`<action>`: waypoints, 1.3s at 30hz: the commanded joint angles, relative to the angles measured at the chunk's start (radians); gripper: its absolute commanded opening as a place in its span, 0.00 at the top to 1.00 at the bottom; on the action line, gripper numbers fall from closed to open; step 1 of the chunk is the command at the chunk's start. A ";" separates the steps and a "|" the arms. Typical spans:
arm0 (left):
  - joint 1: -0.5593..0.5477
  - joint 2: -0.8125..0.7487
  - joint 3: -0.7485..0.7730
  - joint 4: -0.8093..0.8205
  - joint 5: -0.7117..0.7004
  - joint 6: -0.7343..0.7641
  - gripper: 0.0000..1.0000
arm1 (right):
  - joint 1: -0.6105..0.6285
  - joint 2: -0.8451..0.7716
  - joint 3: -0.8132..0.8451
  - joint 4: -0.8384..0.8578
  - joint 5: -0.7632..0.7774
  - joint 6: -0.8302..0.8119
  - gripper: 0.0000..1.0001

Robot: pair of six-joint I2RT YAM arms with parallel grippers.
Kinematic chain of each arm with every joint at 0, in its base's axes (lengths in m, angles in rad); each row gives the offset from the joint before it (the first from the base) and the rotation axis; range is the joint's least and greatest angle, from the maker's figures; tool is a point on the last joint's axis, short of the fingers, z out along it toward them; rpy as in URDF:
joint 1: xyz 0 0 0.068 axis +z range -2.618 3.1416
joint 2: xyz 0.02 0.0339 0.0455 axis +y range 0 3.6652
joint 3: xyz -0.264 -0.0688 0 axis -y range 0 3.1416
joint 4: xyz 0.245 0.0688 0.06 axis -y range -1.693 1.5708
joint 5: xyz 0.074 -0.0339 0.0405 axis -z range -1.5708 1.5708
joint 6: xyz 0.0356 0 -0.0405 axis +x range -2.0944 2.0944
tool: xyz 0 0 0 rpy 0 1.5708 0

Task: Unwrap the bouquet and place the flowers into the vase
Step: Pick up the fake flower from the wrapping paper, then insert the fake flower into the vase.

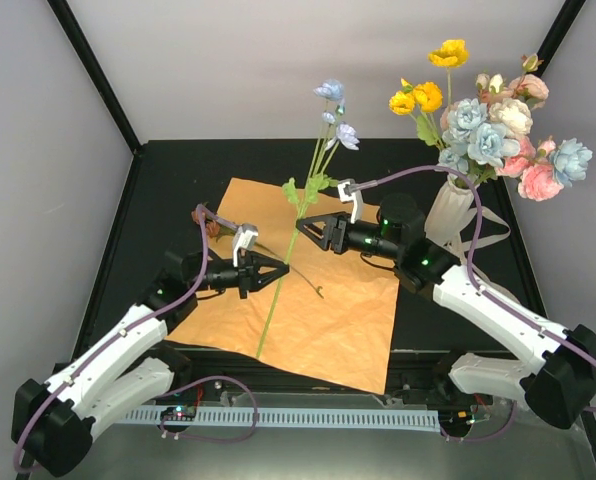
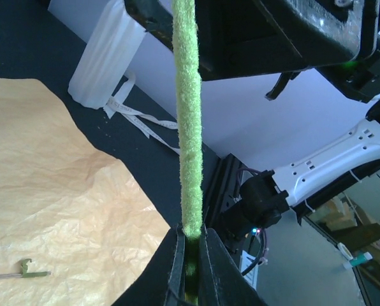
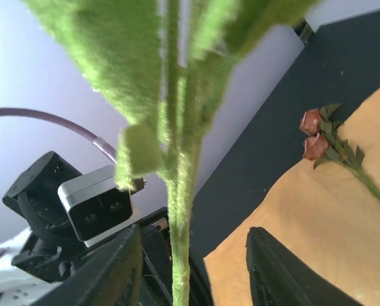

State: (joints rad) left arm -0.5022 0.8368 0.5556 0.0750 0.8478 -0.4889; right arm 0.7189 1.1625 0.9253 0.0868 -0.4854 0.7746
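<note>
Orange paper [image 1: 318, 320], unwrapped, spread flat and creased on the black table [image 1: 173, 180]; one tall stem [image 1: 271, 315] with pale blue blooms tilted above it; left gripper [image 1: 281, 268] clamped on its lower part; right gripper [image 1: 303, 226] higher up, at the leaves; white ribbed vase [image 1: 448, 215] at back right, filled with pink, cream, yellow and blue flowers [image 1: 498, 130]; cream ribbon [image 1: 493, 225] beside it.

Left wrist view: fuzzy green stem [image 2: 189, 127] rising from fingers [image 2: 174, 268] pinched tight on it; vase foot [image 2: 107, 54] beyond the paper's edge.

Right wrist view: stem and leaves between parted jaws, neither finger [image 3: 113, 268] seen touching; two brown rosebuds [image 3: 312, 134] at the paper's edge.
</note>
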 commanded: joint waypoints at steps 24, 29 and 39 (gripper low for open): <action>-0.037 -0.019 0.098 -0.140 0.034 0.111 0.67 | 0.007 -0.077 -0.086 0.176 0.016 -0.072 0.99; -0.038 -0.031 0.157 -0.254 -0.025 0.175 0.44 | 0.008 -0.178 -0.106 0.121 0.146 -0.280 0.99; -0.038 -0.090 0.195 -0.363 -0.177 0.252 0.29 | 0.008 -0.350 -0.073 -0.070 0.443 -0.635 0.99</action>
State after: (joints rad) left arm -0.5343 0.7799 0.7052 -0.2249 0.7589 -0.2905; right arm 0.7231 0.8631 0.8242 0.0937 -0.2119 0.3275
